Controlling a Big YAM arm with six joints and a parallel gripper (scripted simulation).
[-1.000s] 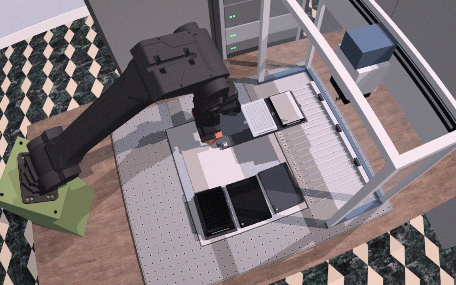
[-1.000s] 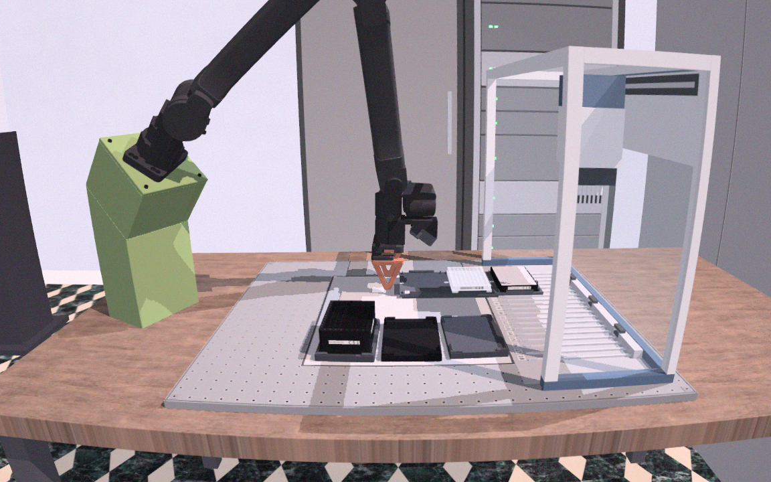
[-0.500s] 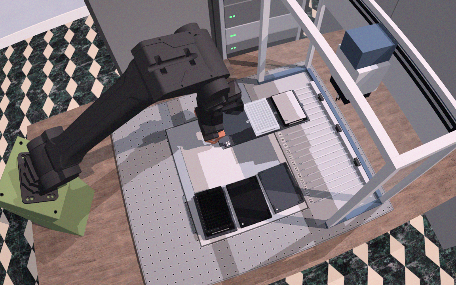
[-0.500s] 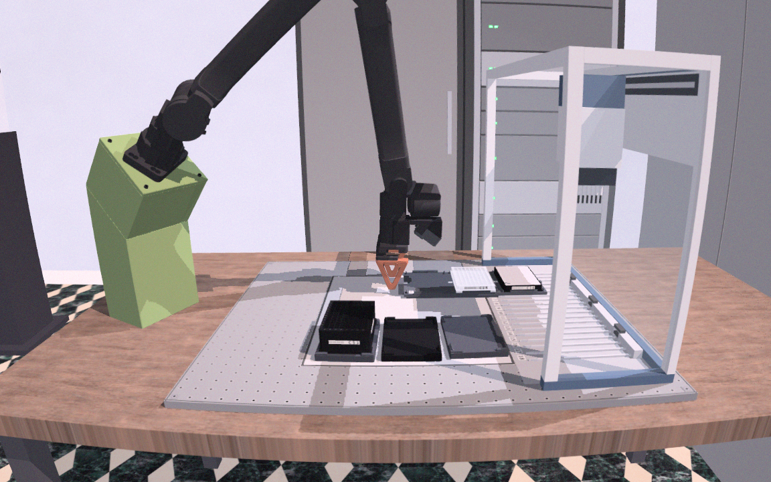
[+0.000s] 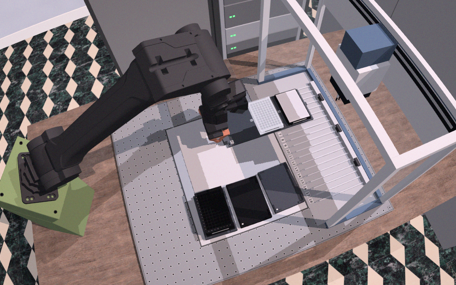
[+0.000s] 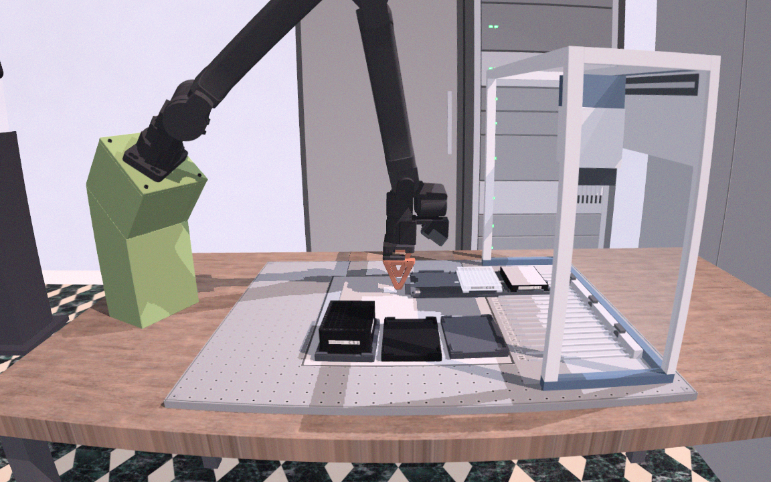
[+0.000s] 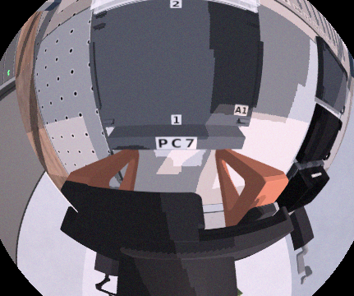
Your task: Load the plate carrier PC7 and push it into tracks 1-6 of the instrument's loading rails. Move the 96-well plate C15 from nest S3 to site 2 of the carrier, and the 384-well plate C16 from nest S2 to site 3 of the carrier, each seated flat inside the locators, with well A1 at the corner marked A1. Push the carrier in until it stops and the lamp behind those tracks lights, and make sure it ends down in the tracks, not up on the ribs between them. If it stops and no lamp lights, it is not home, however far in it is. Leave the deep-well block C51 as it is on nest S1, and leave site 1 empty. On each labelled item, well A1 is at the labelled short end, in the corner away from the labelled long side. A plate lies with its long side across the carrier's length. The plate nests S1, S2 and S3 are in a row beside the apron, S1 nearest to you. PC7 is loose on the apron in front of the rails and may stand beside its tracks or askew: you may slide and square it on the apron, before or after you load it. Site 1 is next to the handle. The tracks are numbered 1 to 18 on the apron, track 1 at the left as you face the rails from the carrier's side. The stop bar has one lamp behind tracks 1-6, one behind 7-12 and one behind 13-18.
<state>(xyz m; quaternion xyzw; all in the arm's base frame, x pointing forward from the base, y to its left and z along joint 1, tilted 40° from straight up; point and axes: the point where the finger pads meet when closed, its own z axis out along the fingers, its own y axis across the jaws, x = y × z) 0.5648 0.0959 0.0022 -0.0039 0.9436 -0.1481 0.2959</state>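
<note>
The dark carrier PC7 (image 5: 254,123) lies on the apron with its far end reaching onto the leftmost tracks of the rails (image 5: 323,149). The white 96-well plate C15 (image 5: 265,115) sits on site 2 and the 384-well plate C16 (image 5: 292,106) on site 3. Site 1 (image 7: 166,71) is bare. My gripper (image 5: 219,138) is open and empty, low at the carrier's handle end. In the wrist view its orange fingers stand either side of the PC7 label (image 7: 176,143), just behind the handle. The black deep-well block C51 (image 5: 214,211) sits on nest S1.
Nests S2 (image 5: 248,200) and S3 (image 5: 280,187) stand bare beside the block. The white instrument frame (image 5: 364,106) rises over the rails. The three lamps on the stop bar (image 5: 338,128) look dark. A green arm pedestal (image 5: 45,202) stands at the left.
</note>
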